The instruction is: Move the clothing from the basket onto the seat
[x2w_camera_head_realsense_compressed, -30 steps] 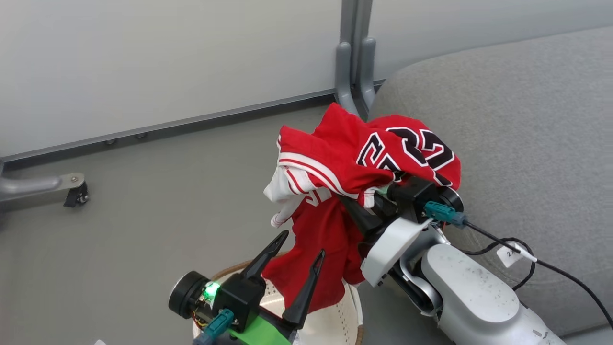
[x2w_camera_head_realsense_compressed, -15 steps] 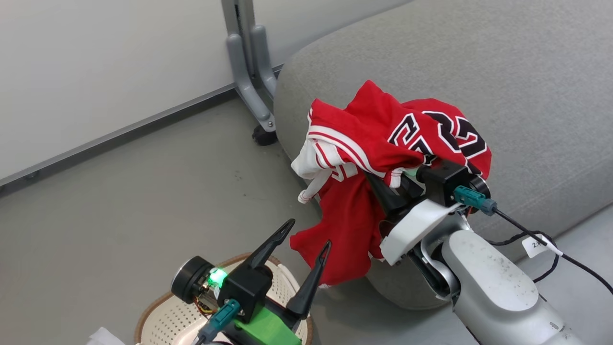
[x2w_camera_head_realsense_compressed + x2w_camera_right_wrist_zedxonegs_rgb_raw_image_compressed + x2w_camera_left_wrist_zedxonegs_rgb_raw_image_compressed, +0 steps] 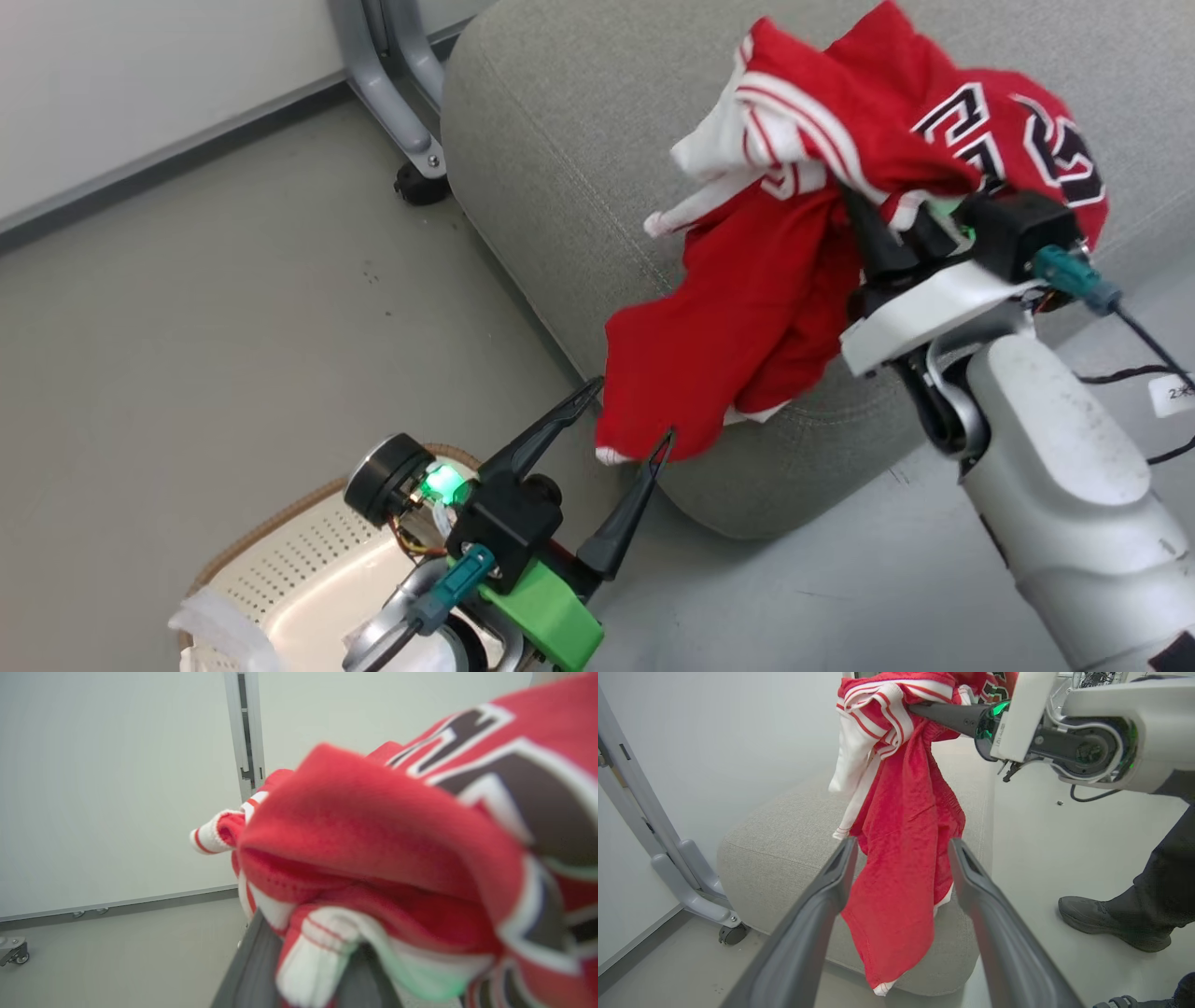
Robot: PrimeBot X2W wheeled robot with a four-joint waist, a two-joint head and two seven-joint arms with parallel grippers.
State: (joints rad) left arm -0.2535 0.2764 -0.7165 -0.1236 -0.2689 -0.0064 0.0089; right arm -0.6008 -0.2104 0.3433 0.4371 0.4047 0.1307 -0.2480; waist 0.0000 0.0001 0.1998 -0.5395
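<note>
The seat (image 3: pixel 560 140) lies beneath and beyond the right gripper (image 3: pixel 857 207), which is clenched on the jersey (image 3: pixel 775 280). The cloth bunches over its fingers and hangs down in front of the seat's rounded corner. The basket (image 3: pixel 299 569) sits on the floor (image 3: pixel 233 308) below and behind the left gripper (image 3: pixel 634 409), whose fingers stand spread and empty, the jersey's lower hem dangling just beyond their tips.

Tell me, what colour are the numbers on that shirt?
The numerals are black with white outlines, on the red jersey; the head view shows them best.
</note>
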